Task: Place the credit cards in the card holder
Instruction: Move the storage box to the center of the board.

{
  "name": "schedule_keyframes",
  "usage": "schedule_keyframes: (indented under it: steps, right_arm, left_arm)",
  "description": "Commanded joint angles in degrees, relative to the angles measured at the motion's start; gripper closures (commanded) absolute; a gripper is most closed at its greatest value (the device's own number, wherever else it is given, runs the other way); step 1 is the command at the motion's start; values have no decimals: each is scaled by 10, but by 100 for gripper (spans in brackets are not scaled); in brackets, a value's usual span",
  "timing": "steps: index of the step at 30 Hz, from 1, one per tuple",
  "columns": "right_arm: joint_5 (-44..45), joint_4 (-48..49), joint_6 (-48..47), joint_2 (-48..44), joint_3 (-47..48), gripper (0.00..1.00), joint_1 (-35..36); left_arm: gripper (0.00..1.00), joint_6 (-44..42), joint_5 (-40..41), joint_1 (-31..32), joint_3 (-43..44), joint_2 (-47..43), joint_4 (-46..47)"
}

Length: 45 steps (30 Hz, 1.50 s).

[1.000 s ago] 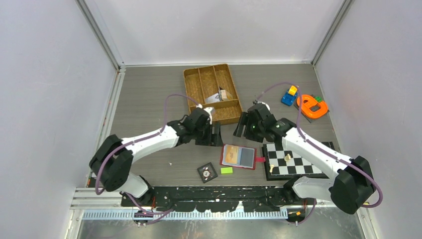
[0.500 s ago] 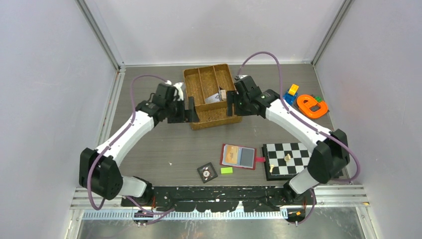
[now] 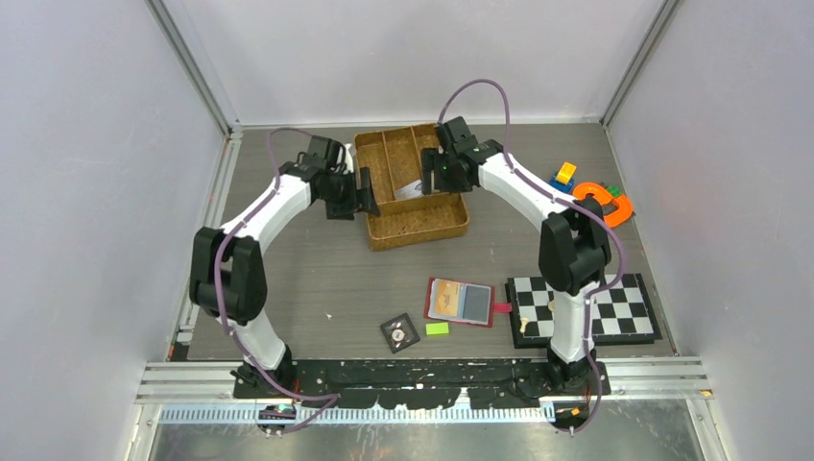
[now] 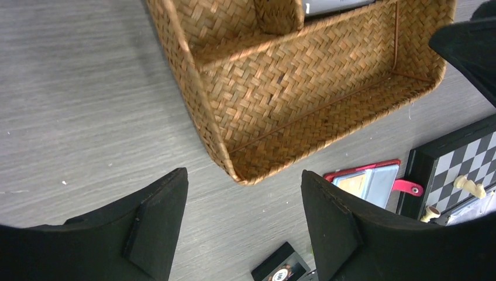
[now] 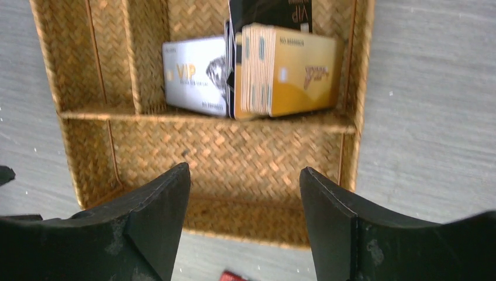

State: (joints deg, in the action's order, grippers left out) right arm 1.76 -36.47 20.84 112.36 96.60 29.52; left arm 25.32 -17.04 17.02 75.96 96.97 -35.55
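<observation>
The card holder (image 3: 462, 303), a red wallet, lies open on the table near the front. In it show a tan-orange credit card (image 3: 444, 301) and a grey one (image 3: 476, 303). More credit cards stand in the woven tray (image 5: 234, 146): a silver one (image 5: 196, 73), a gold stack (image 5: 289, 70) and a black one (image 5: 269, 12). My left gripper (image 3: 355, 200) hangs open by the tray's left side, nothing between its fingers. Also open and empty, my right gripper (image 5: 243, 216) hovers over the tray's back right compartment. The left wrist view shows the tray's corner (image 4: 234, 170) and the wallet (image 4: 368, 178).
A chessboard (image 3: 581, 307) with small pieces lies right of the wallet. A black tile with a dial (image 3: 398, 332) and a green block (image 3: 437, 328) sit to the wallet's left. A blue toy (image 3: 560, 181) and an orange toy (image 3: 603, 204) lie at the far right.
Both arms have swung away from the wallet toward the back, and now flank the woven tray. The wallet and its cards have not moved.
</observation>
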Motion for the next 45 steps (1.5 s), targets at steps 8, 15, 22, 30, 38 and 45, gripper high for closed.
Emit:
schedule_keyframes:
  steps: [8, 15, 22, 30, 38, 45]
  right_arm:
    - [47, 5, -4, 133, 153, 26, -2]
    - [9, -13, 14, 177, 204, 26, 9]
    - [26, -6, 17, 163, 208, 27, 29]
    - [42, -9, 18, 149, 209, 31, 32]
    - [44, 9, 26, 130, 193, 44, 33]
    - [45, 21, 32, 118, 180, 53, 33]
  left_arm:
    - [40, -56, 16, -9, 99, 78, -57]
    - [46, -54, -4, -9, 91, 93, -45]
    - [48, -49, -20, -9, 90, 96, -40]
    - [50, -48, -25, -9, 90, 91, -40]
    - [51, -48, -28, -9, 89, 89, -42]
    - [52, -48, -29, -9, 89, 88, -41]
